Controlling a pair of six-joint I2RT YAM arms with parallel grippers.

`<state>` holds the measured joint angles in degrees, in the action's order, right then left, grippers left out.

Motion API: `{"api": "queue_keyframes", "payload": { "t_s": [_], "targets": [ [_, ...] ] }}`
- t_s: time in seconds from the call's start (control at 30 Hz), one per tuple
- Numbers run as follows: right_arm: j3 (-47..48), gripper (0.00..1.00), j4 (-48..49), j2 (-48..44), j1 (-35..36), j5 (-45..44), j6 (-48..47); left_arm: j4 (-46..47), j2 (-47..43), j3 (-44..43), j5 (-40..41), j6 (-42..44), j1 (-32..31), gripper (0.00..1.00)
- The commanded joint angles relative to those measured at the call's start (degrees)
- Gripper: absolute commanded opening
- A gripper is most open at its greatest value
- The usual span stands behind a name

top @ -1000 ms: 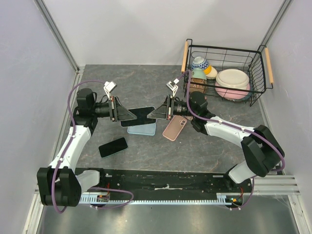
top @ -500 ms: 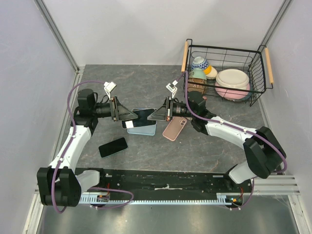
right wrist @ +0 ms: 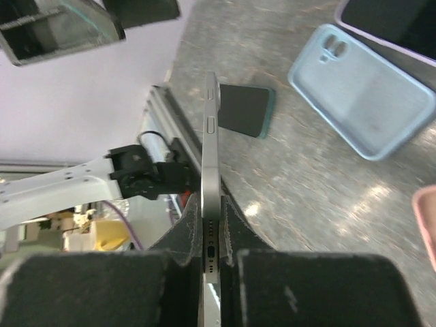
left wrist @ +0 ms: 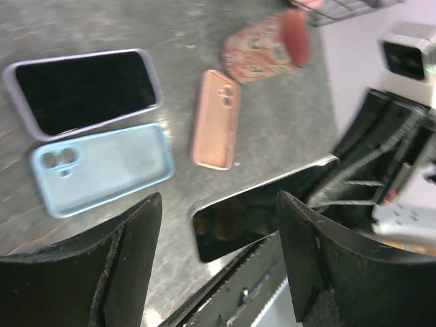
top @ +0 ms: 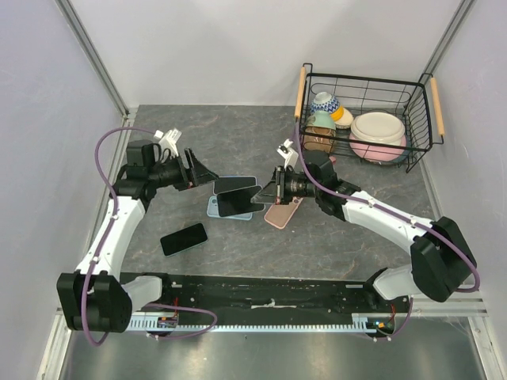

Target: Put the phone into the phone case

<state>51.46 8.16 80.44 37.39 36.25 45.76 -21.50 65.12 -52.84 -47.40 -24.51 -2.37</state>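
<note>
Your right gripper (top: 265,196) is clamped on the phone (top: 240,202), both fingers pinching the short end where the charging port sits (the right wrist view looks straight along the metal edge, side buttons facing the lens). The phone is carried off the table (top: 356,237) with its dark screen up. From the top view it overlaps the upper part of the blue case (top: 226,212), but you cannot tell whether the two touch. The blue case lies flat with its open side up and its camera cut-out toward 9 o'clock.

Your left gripper (top: 202,170) sits at about 10 o'clock from the blue case, near it. Its jaws are spread wide and hold nothing. Through that gap the left wrist view shows the blue case and a corner of the held phone.

A purple-cased phone (top: 235,184) lies just beside the blue case at 12 o'clock, screen up. A pink case (top: 281,215) lies at 3 o'clock, partly under your right gripper. A dark phone (top: 184,238) rests at 8 o'clock, well apart from the rest. At 2 o'clock, toward the far right corner, a wire basket (top: 360,78) holds stacked bowls (top: 377,127).
</note>
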Motion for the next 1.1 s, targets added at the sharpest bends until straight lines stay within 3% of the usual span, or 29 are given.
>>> {"api": "queue_keyframes", "payload": {
  "t_s": [0.0,0.23,0.43,0.57,0.77,1.07],
  "targets": [
    [2.0,0.0,-7.4,-3.6,0.1,-6.5,-4.4,-10.5,2.9,-3.1,20.6,5.5,0.0,0.75],
    [-0.6,0.0,-14.0,-7.4,-0.6,-13.8,-4.4,-15.8,6.9,-2.7,31.7,8.0,-0.2,0.73],
    [-2.7,0.0,-16.7,-10.2,-3.0,-14.2,-4.3,-17.1,6.9,-2.7,37.4,11.8,-1.1,0.73],
    [-2.9,0.0,-17.1,-10.1,-4.3,-13.3,-4.5,-18.2,7.4,-3.8,43.6,13.3,-6.4,0.71],
    [-0.9,0.0,-17.0,-7.1,-4.8,-11.6,-5.4,-17.1,10.4,-6.7,41.3,14.4,-14.7,0.72],
    [2.0,0.0,-14.6,-2.3,-4.7,-10.2,-5.8,-16.0,12.4,-9.1,38.0,12.5,-15.4,0.72]
  ]
}}
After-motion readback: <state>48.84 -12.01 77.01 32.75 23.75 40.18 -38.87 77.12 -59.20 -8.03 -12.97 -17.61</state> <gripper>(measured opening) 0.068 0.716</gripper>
